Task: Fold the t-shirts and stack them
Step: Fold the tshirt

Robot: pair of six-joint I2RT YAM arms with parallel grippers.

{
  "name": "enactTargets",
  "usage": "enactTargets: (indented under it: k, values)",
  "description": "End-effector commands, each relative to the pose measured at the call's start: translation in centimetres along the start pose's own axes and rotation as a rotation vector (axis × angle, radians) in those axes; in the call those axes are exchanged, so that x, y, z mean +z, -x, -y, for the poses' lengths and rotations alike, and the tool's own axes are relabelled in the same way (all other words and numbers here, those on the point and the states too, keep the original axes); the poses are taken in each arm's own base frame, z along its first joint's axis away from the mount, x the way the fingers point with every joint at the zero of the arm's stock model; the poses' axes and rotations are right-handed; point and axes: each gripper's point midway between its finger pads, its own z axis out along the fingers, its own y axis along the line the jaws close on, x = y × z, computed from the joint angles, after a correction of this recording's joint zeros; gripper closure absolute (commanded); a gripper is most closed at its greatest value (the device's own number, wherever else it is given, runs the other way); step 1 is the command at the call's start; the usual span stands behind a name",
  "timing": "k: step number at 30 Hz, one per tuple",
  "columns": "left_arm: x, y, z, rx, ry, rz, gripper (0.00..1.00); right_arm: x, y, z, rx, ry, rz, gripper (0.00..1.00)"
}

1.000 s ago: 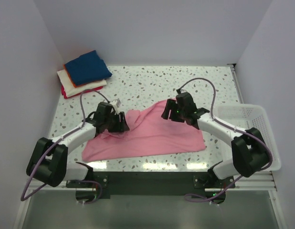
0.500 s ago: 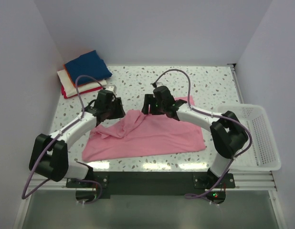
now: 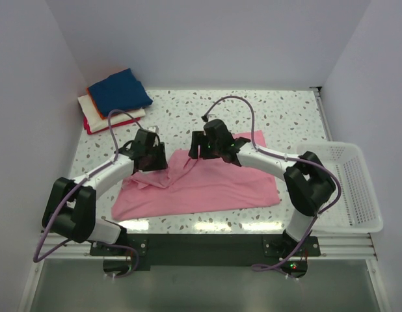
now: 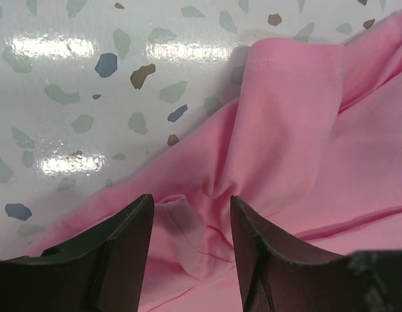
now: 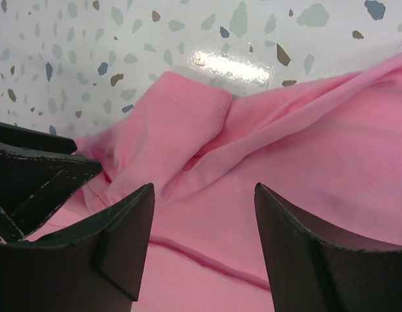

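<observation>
The pink shirt [image 3: 207, 185] is lying rumpled and unfolded, and its far-left corner is bunching into ridges. The left gripper [image 3: 152, 160] is hanging over that corner with jaws partly apart, straddling a pinched-up fold and gripping nothing. Whether its tips are touching the cloth is not clear from the wrist view. The right gripper [image 3: 200, 148] is hanging just beside it at the shirt's far edge, jaws spread wide and empty, facing the turned-over sleeve [image 5: 178, 123].

Risks:
- The cloth here is lying in several layers. A close at this spot is likely taking more than one, and the fold is then coming out crooked.
- The two grippers are working very near each other, so any inward move is risking a finger clash.
- A one-sided pull is likely dragging the whole shirt rather than spreading it.

Room:
- The shirt's near hem is lying close to the table [image 3: 272, 110] front edge, leaving little room there.
- Bare surface is lying beyond the shirt's far edge.
- The stack [image 3: 115, 99] is sitting well apart, beyond the far-left corner.
- The basket [image 3: 357, 188] is sitting near the shirt's right side.
</observation>
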Motion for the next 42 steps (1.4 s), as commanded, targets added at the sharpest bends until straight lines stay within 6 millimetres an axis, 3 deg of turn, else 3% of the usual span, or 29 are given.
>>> enactTargets:
  k: [1, 9, 13, 15, 24, 27, 34, 42]
  values:
    - [-0.1, -0.1, -0.4, 0.018, 0.005, -0.001, 0.45, -0.4, 0.9, -0.1, -0.008, 0.003, 0.040, 0.34]
    - [0.3, -0.2, -0.4, 0.032, 0.008, -0.014, 0.55, -0.6, 0.5, 0.4, -0.007, -0.007, 0.035, 0.34]
    - [0.6, -0.7, -0.6, 0.038, 0.012, -0.035, 0.67, -0.8, 0.0, 0.9, -0.009, -0.020, 0.031, 0.34]
    - [0.6, -0.7, -0.6, 0.038, 0.014, -0.038, 0.68, -0.8, -0.1, 1.0, -0.007, -0.024, 0.030, 0.34]
    - [0.5, -0.2, -0.6, 0.062, 0.026, -0.044, 0.99, -1.4, -0.1, 1.3, -0.015, -0.039, 0.038, 0.34]
    - [0.4, 0.1, -0.7, 0.063, 0.034, -0.042, 1.00, -1.8, 0.1, 1.4, -0.016, -0.042, 0.045, 0.34]
    - [-0.7, 4.8, -1.3, 0.042, 0.075, 0.047, 1.00, -2.6, 0.6, 1.3, -0.023, -0.043, 0.062, 0.34]
    - [-0.2, 10.7, -4.5, -0.047, 0.126, 0.132, 1.00, -3.0, 2.0, 0.7, -0.032, -0.036, 0.090, 0.34]
